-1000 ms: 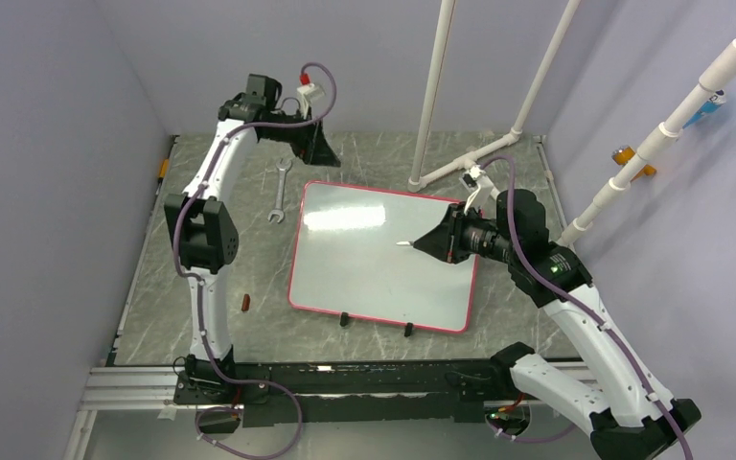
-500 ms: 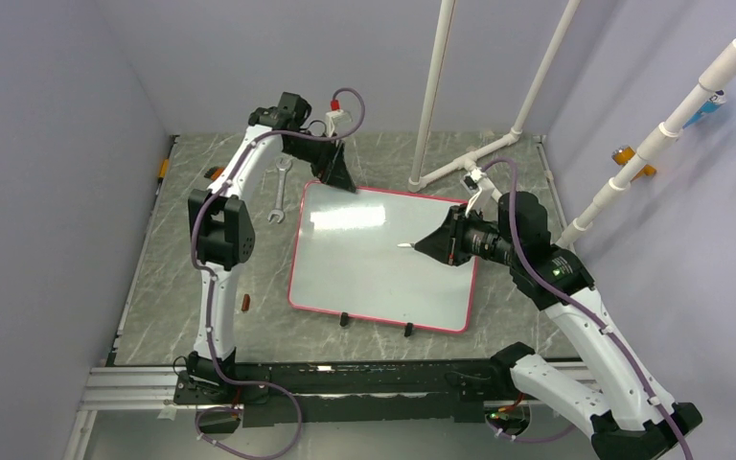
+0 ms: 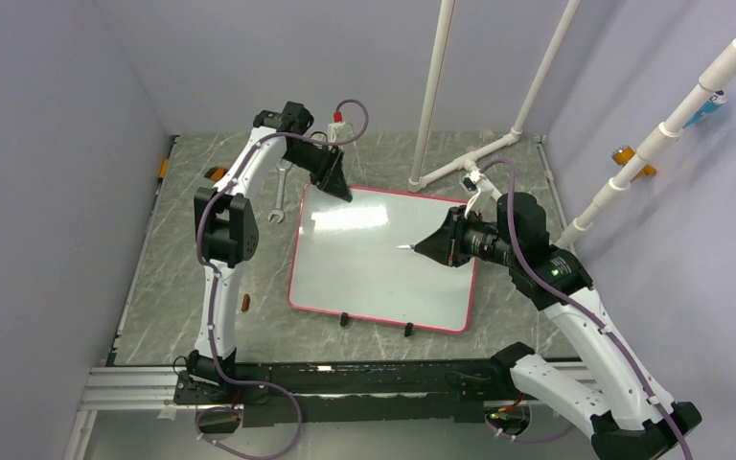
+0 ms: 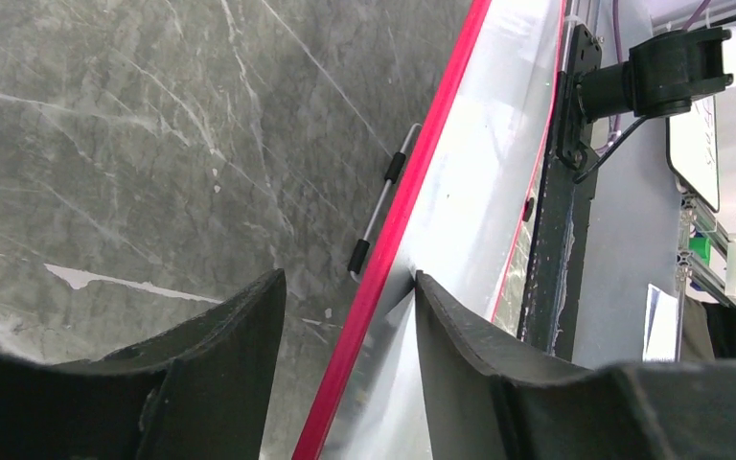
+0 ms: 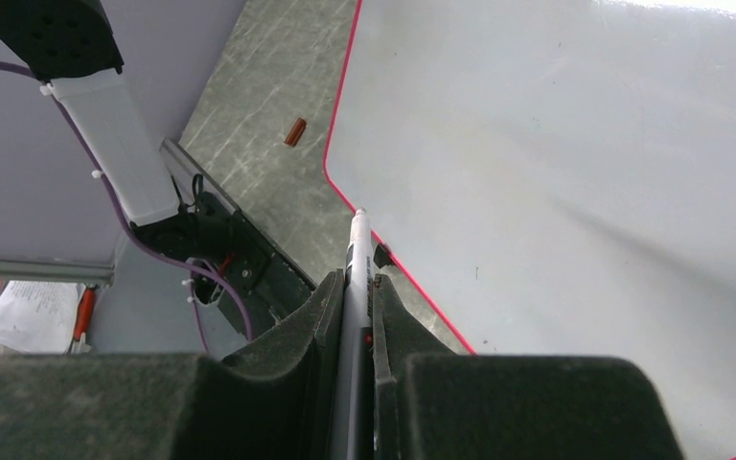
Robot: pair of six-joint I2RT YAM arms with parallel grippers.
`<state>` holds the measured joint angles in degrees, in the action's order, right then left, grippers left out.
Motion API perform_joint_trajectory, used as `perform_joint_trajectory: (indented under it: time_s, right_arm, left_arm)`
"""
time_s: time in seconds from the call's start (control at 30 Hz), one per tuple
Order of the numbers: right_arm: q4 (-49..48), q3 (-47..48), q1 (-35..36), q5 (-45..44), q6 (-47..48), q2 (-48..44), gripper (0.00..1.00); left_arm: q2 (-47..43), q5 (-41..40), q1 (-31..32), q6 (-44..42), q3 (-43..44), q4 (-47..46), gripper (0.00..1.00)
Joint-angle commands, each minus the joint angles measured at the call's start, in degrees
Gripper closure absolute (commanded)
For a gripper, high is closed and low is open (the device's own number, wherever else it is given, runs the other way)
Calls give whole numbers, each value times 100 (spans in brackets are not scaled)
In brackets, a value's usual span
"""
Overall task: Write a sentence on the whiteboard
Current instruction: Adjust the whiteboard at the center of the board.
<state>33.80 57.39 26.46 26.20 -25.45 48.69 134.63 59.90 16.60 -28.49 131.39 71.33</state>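
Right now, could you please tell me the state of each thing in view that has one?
whiteboard, propped up with its far edge raised, blank.
left gripper, open, astride the whiteboard's red rim.
right gripper, shut on the marker.
marker, clamped, tip pointing out over the whiteboard.
wrench, lying flat beside the whiteboard.

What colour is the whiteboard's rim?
Pink-red rim around the glossy white whiteboard; clearest in the left wrist view.

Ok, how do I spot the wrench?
Find the big whiteboard with the pink-red rim in the middle of the grey table. Just beside its left edge, near the far corner, lies the wrench: long, thin, silvery metal, unlike the small orange piece nearby.
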Motion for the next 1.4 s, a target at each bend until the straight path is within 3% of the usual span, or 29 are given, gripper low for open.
perform_joint_trajectory:
  time_s: [0.0, 0.3, 0.53, 0.7, 1.03, 1.2, 1.37]
  right_arm:
    - [-136, -64, 35, 161, 32, -69, 100]
    - [-250, -140, 35, 395, -48, -73, 100]
    - [-293, -134, 32, 399, -80, -81, 100]
    - [-336, -184, 35, 412, -109, -90, 100]
    - [-268, -196, 35, 342, -39, -190, 100]
    - [-319, -228, 35, 352, 3, -191, 100]
    - [-412, -262, 46, 315, 3, -112, 100]
  left_arm:
    - [-313, 192, 32, -321, 74, 262, 46]
    - [-868, 200, 105, -297, -651, -192, 70]
    - [-1178, -373, 239, -248, -835, -335, 91]
    - [-1528, -508, 277, -206, -1249, -668, 99]
    - [-2456, -1328, 417, -29, -2483, -1670, 100]
    - [-3122, -1781, 602, -452, -3496, -2230, 100]
    - [-3377, -2392, 781, -563, -3850, -2549, 100]
